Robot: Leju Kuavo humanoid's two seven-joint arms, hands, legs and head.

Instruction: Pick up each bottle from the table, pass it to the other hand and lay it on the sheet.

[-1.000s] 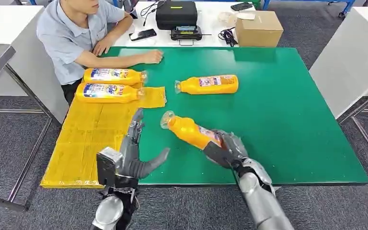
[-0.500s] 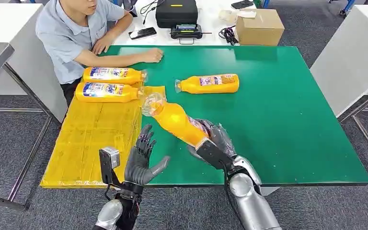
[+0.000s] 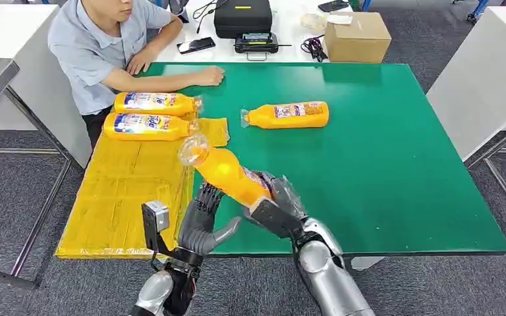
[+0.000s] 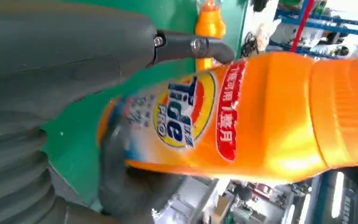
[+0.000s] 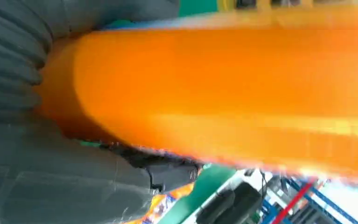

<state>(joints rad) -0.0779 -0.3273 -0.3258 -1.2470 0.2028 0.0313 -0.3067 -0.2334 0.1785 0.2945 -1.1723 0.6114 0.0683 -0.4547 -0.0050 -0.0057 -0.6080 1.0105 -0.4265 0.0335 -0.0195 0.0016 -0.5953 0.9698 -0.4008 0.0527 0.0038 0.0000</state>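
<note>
Tide bottle [image 3: 227, 172] sits tilted in our right hand [image 3: 278, 207], which grips its base; our left hand [image 3: 201, 220], fingers spread, waits just beneath. At the left wrist, the label faces the palm: we should wrap before releasing.

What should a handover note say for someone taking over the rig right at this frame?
Right hand grips the base end of an orange bottle, held tilted above the table's near edge, cap toward the yellow sheet.
Left hand is open, fingers spread just under the bottle, not gripping it.
Done: two bottles lie side by side at the sheet's far end.
Left: finish this pass to the left hand and lay the bottle on the sheet; then one more bottle lies on the green table.
A person's hand rests on the far edge.
</note>
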